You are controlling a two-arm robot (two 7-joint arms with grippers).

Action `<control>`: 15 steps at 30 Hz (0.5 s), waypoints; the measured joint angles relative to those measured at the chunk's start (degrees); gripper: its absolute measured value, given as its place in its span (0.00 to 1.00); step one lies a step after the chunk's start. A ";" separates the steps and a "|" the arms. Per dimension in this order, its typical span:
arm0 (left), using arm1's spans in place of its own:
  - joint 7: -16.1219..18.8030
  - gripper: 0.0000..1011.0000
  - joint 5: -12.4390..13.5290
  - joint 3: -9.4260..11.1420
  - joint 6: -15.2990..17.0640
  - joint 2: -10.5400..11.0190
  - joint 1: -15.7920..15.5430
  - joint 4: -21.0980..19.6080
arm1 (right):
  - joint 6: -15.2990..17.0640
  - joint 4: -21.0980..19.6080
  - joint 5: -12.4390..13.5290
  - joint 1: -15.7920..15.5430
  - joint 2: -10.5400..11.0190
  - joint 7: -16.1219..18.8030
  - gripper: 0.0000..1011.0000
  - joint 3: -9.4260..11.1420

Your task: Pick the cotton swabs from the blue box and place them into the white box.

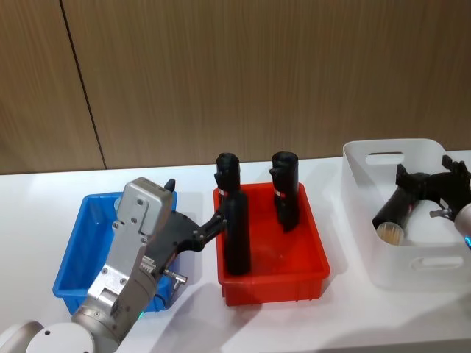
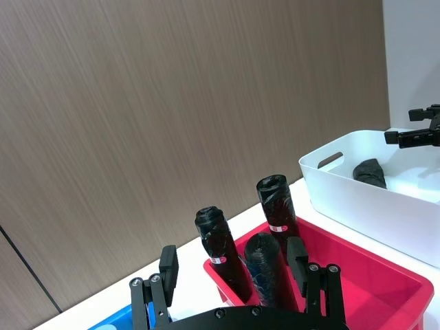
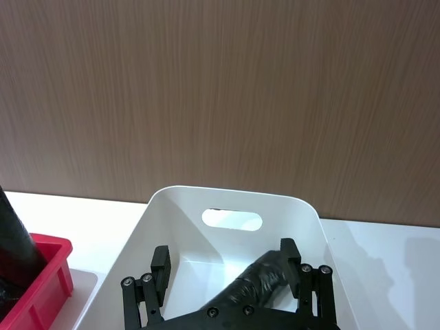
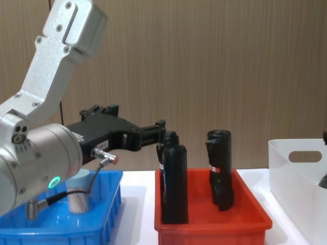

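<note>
The blue box (image 1: 73, 250) sits at the left of the white table. In the chest view a jar of cotton swabs (image 4: 79, 193) with a pale lid stands inside the blue box (image 4: 104, 224), partly behind my left arm. My left gripper (image 1: 195, 204) hovers by the red bin's left edge, open, with nothing between its fingers (image 2: 168, 267). The white box (image 1: 360, 184) stands at the right, and a black roll (image 1: 390, 209) lies in it. Over that box, just above the roll, my right gripper (image 1: 425, 176) is open, its fingers (image 3: 159, 264) spread wide.
A red bin (image 1: 272, 283) stands between the two boxes with black rolls upright in it: a tall one (image 1: 235, 228) near its left wall and another (image 1: 285, 187) at the back. A brown wood wall runs behind the table.
</note>
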 joint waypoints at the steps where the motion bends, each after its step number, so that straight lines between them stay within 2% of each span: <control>1: 0.00 0.99 0.00 0.00 0.00 0.00 0.00 0.00 | -0.03 -0.04 0.05 -0.03 0.00 -0.01 0.99 0.01; 11: 0.00 0.99 0.00 0.00 0.00 0.00 0.00 0.00 | -0.11 -0.55 0.21 -0.40 0.04 -0.07 0.99 0.06; 15: 0.00 0.99 0.00 0.00 0.00 0.00 0.00 0.00 | -0.11 -1.93 0.31 -1.38 0.15 -0.16 0.99 -0.14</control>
